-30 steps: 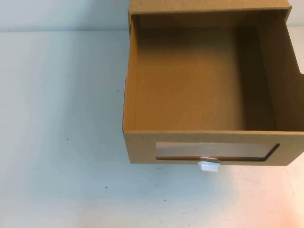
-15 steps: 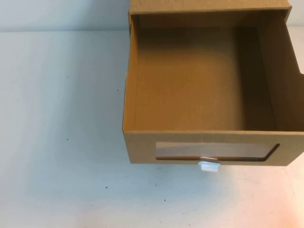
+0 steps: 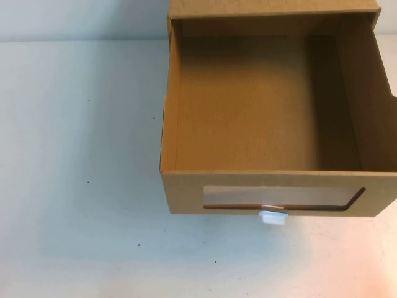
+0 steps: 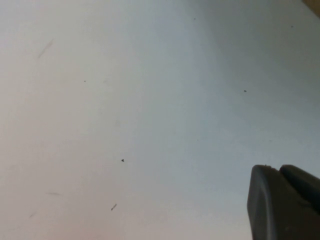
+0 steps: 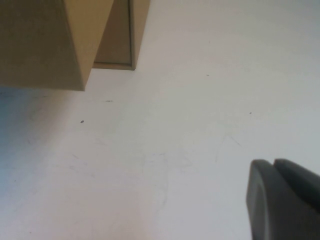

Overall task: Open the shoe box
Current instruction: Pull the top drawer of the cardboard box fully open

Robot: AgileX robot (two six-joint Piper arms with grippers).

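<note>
Box [image 3: 186, 192] sits on the right half of the table [image 3: 74, 155], centre to far side, and its right wall is cut off by the high view's edge. It is a sliding type: the drawer [image 3: 260, 112] stands out of the sleeve [image 3: 273, 7], open, mouth up, nothing inside. The slide axis runs far to near, with the sleeve at the far end and the front panel facing the robot, roughly square to it. Whether that is the long axis I cannot tell, as the drawer looks about as wide as deep. The front panel has a clear window [image 3: 279, 197], and a small white tab [image 3: 273, 216] sticks out at its lower edge.

Neither arm shows in the high view. Left gripper [image 4: 279, 172] hangs over bare table, its fingers [image 4: 262, 200] pressed together with only a thin seam between them, holding nothing. Right gripper [image 5: 274, 167] is also over bare table, fingers [image 5: 260, 200] fully closed and empty. In the right wrist view a box [image 5: 45, 45] corner shows, well apart from those fingers, no contact.
</note>
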